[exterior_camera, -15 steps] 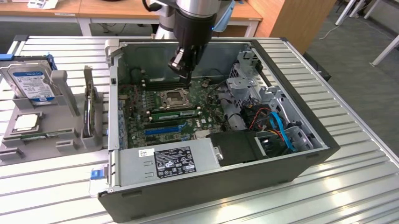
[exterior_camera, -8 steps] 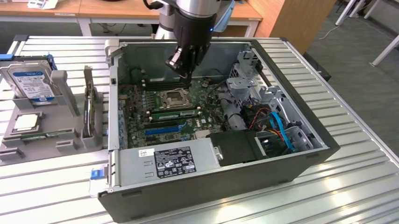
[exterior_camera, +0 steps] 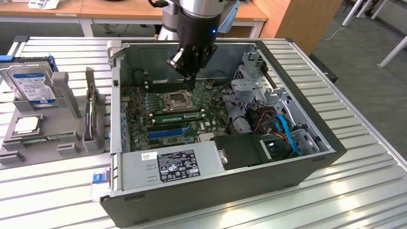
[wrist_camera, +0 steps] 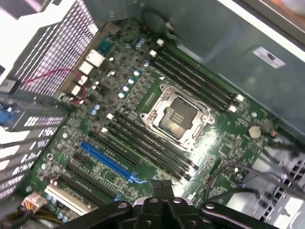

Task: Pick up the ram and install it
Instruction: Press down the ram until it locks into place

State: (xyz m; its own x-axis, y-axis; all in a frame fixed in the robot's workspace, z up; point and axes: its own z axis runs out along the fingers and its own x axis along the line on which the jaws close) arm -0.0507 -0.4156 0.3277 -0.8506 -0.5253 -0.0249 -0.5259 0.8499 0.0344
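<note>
Ribbed metal table (exterior_camera: 356, 157) — matt black case (exterior_camera: 210, 195), glossy circuit board (wrist_camera: 228, 138)

Probably a lab or workshop: slatted metal bench (exterior_camera: 356, 191), opened computer case (exterior_camera: 305, 119), wooden desks (exterior_camera: 108, 9).

A silvery bench (exterior_camera: 356, 191) of ribbed metal slats carries everything. Directly on it, toward the exterior view's right, lies an open black desktop computer case (exterior_camera: 318, 160), set on its side with its inside facing up. Just beside the case, on the exterior view's left, sits a grey plastic holder rack (exterior_camera: 60, 143) with upright slots and flat trays. A small blue tab (exterior_camera: 97, 178) lies on the slats near the case's front corner. Behind the bench, wooden desks (exterior_camera: 114, 9) stand on a grey floor (exterior_camera: 375, 43).
</note>
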